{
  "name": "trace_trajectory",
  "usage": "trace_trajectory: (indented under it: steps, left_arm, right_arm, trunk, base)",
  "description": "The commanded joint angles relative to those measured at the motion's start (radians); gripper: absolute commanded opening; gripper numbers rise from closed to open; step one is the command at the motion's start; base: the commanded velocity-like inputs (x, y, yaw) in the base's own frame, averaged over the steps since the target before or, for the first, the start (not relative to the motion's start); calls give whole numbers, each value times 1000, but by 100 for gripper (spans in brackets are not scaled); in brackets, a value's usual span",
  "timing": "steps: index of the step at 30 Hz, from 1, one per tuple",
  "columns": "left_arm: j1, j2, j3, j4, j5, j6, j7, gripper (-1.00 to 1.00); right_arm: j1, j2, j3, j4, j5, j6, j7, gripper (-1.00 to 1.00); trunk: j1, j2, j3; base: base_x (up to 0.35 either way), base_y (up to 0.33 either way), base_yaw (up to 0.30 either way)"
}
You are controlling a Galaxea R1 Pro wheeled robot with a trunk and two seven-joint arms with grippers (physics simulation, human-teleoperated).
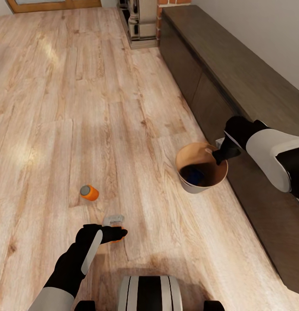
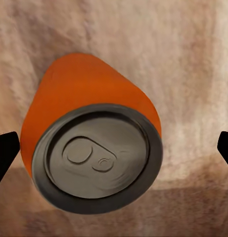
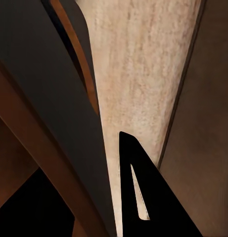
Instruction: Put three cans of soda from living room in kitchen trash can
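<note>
On the light wood plank floor [image 1: 58, 86] just ahead of our base, at about six o'clock in the head view, an orange soda can [image 1: 118, 229] stands under our left gripper [image 1: 117, 233], bits of its orange showing by the black fingers. From the left wrist view we look down onto that can [image 2: 91, 123] and its grey pull-tab lid, with one dark fingertip [image 2: 5, 153] at each side edge, the left one right up at the can's edge and the right one well apart from it, so the jaws stand wide open around it.

A second orange can [image 1: 89, 192] stands upright at about ten o'clock from the first, near it, its grey top showing.

Over at two o'clock we see the trash can [image 1: 201, 168], pale grey outside and tan inside, standing just beside the long dark low cabinet [image 1: 236, 77]. A dark blue can [image 1: 194, 174] rests in its bottom. Our right gripper [image 1: 220, 154] sits at the bin's far right rim; in the right wrist view the bin's wall [image 3: 54, 113] lies against one black finger [image 3: 143, 192], and the jaws seem clamped on the rim.

At twelve o'clock, far off, a red brick column [image 1: 173, 2] meets the cabinet's end.
</note>
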Motion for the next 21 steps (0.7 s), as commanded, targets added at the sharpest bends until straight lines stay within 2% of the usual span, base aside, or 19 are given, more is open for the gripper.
trace_trajectory:
  steps: [1,6,11,18,19,21]
  left_arm:
    - [0,0,0,0,0,0,0,100]
    - [0,0,0,0,1,0,0,100]
    - [0,0,0,0,0,0,0,100]
    - [1,0,0,0,1,0,0,100]
    - [1,0,0,0,2,0,-1,-100]
    - [1,0,0,-1,2,0,-1,-100]
  right_arm:
    - [0,0,-4,0,-6,2,0,-100]
    - [1,0,6,0,-6,2,0,-100]
    - [1,0,7,0,-5,2,-1,-100]
    - [1,0,7,0,-5,2,0,-100]
    - [1,0,7,0,-5,2,0,-100]
    - [2,0,8,0,-5,2,0,-100]
  trunk:
    - [0,0,0]
    - [0,0,-1]
    - [2,-1,-20]
    - [2,-1,-20]
    - [2,-1,-20]
    - [2,-1,-20]
  base:
    - [0,0,0]
    - [0,0,0]
    - [0,0,0]
    - [0,0,0]
    - [0,0,0]
    - [0,0,0]
